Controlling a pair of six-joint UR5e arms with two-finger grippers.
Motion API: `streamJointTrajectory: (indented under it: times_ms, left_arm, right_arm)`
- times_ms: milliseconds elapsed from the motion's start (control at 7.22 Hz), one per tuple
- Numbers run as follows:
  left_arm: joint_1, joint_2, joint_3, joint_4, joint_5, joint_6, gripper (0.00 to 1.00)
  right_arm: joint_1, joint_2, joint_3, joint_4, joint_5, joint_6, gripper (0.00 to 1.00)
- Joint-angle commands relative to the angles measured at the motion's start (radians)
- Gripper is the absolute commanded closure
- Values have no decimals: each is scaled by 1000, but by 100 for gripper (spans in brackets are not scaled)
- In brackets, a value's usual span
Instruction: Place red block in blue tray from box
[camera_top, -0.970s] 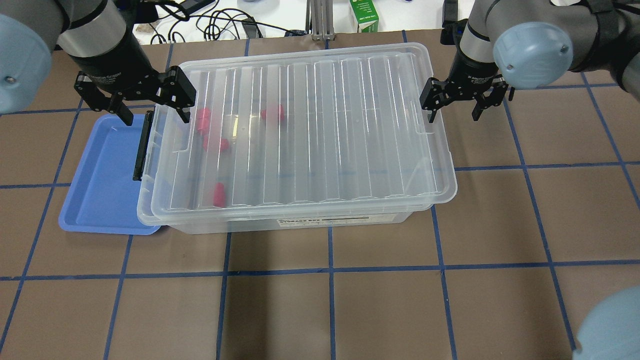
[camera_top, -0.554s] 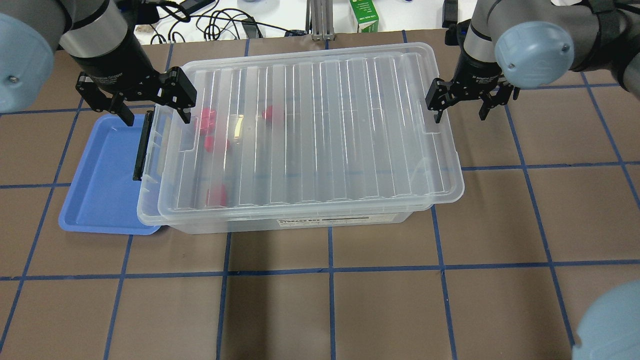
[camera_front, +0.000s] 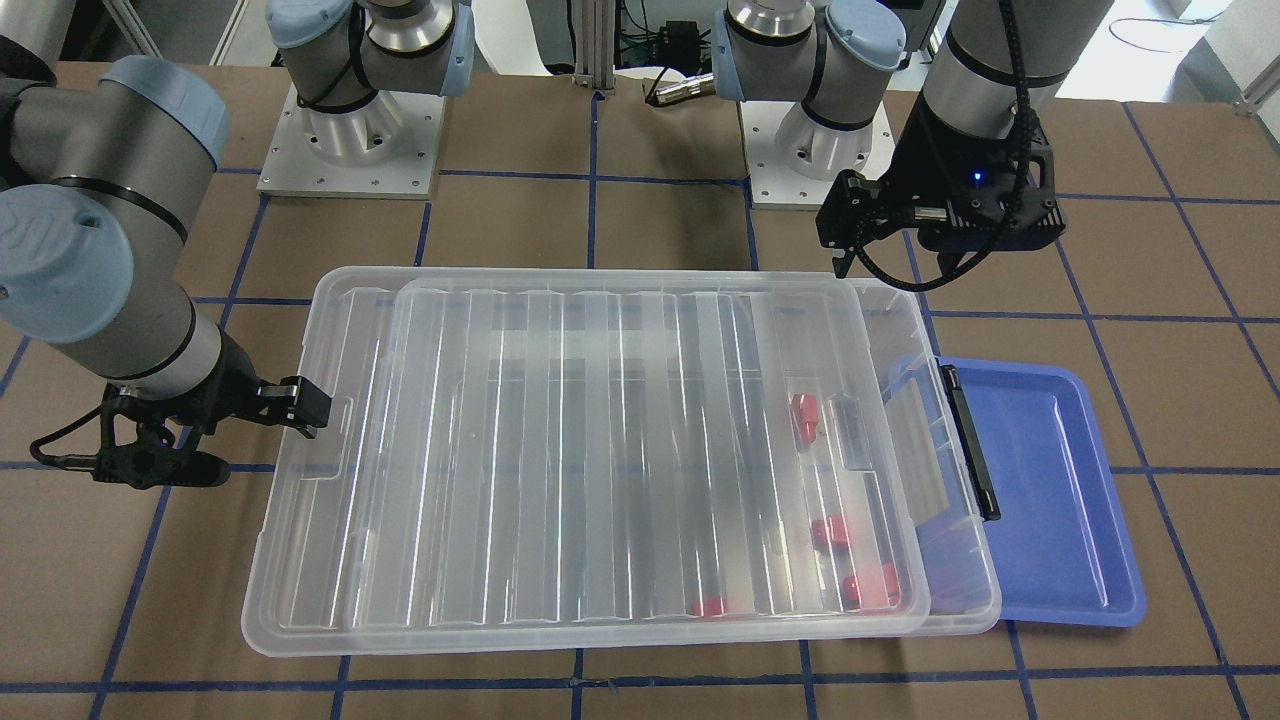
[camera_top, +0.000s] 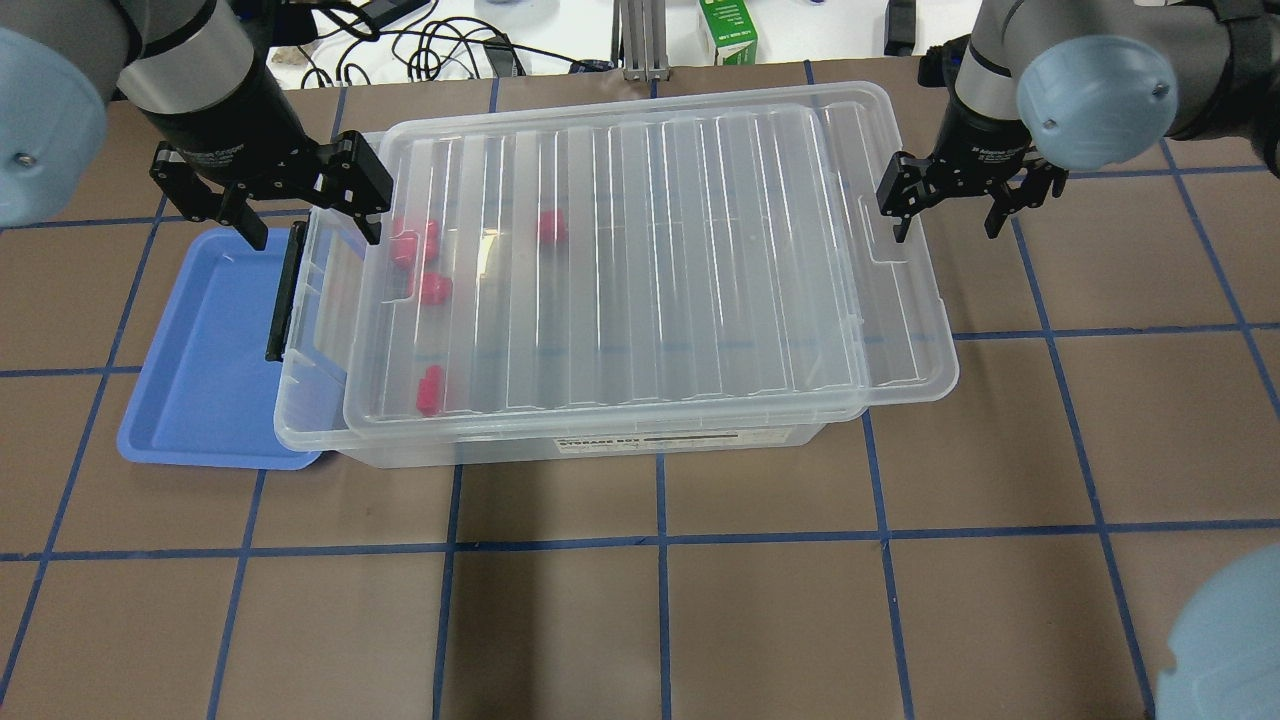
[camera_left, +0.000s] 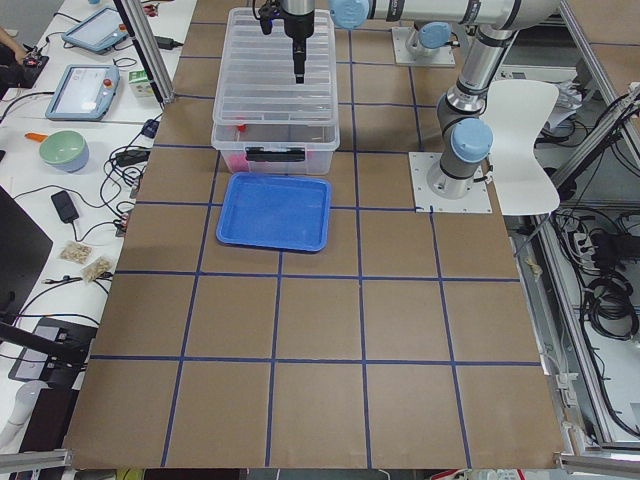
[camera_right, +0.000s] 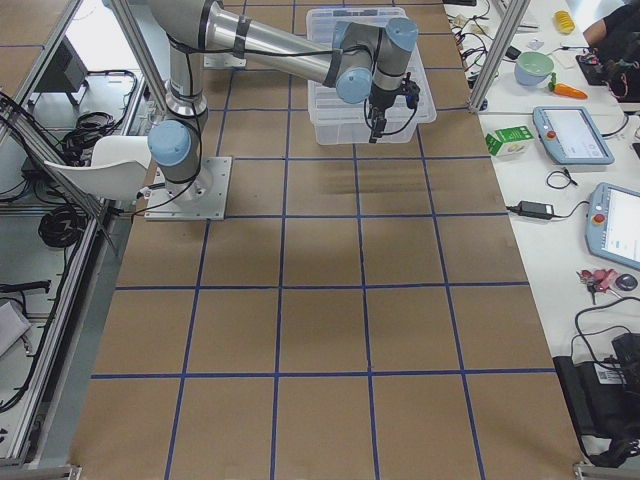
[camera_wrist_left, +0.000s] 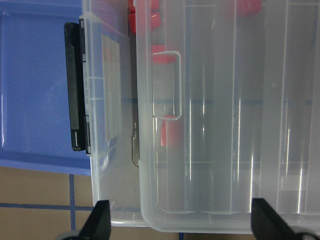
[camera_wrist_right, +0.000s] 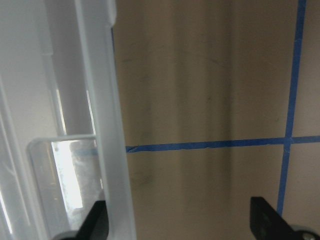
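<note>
Overhead exterior: I see the left gripper (camera_top: 308, 232) spread wide above the latch (camera_top: 283, 290) end of the box (camera_top: 600, 447), holding nothing. The right gripper (camera_top: 947, 230) is wide too, one finger at the overhanging edge of the lid (camera_top: 640, 260). Five red blocks (camera_top: 549, 226) lie inside the box.

Exterior front-facing: the lid sits offset toward the robot's right, and the blue tray (camera_front: 1050, 480) lies just beside the latch end.

Left wrist-mounted: blocks show through the lid.

Right wrist-mounted: the lid's rim sits by one finger.

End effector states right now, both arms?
Left end effector: open, holding nothing.
Right end effector: open, holding nothing, beside the clear lid edge.
</note>
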Motion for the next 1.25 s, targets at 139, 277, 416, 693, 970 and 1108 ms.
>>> streamJointTrajectory:
  times_ms: [139,277,416,693,970,1108]
  left_arm:
    - [-4,-9,0,1,-1,-3,0]
    - [-2,2,0,1,-1,-3,0]
    - [-2,-4,-2,1,-1,-3,0]
    - [-2,-9,0,1,-1,-3,0]
    - [-2,-6,0,1,-1,-3,0]
    - [-2,-6,0,1,-1,-3,0]
  right_arm:
    - [-20,-4,1,-1,-55,-21,0]
    - [-22,-6,0,-2,-57,-32,0]
    - [-23,-6,-2,-2,-63,-34,0]
    - [-69,-6,-2,1,-78,-76,0]
    - [-102,-6,-5,1,-85,-147,0]
    - [-115,-6,-5,4,-88,-149,0]
